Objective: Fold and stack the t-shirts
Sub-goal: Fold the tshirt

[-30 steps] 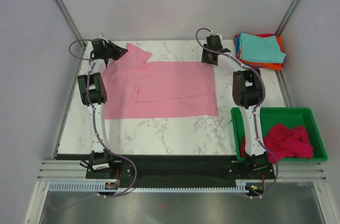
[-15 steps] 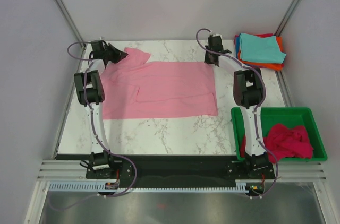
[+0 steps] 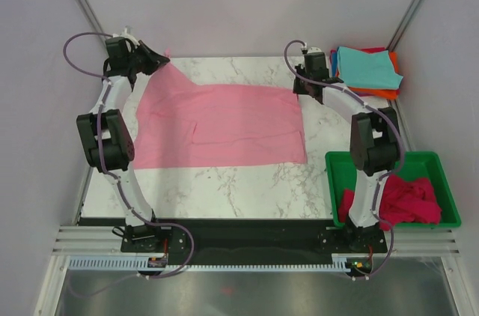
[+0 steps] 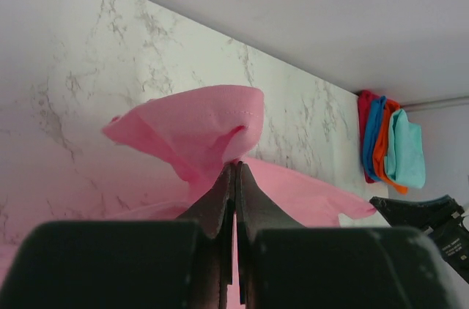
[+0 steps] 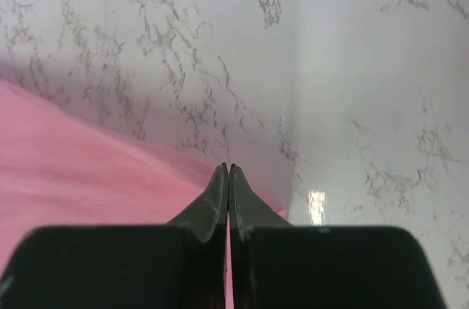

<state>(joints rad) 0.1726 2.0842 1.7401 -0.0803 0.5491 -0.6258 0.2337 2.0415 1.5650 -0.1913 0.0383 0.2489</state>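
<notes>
Lying spread over the left and middle of the desk, the light pink t-shirt was held at both far corners. The left tool was clamped on a raised fold near the desk's far-left corner, and the right tool was clamped on the far-right hem.

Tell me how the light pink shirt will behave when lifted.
Probably floppy: the light pink shirt bunches into soft folds where the left gripper pinches it. Likely light, since one pinch holds that corner up. The flat remainder would probably drape and drag.
</notes>
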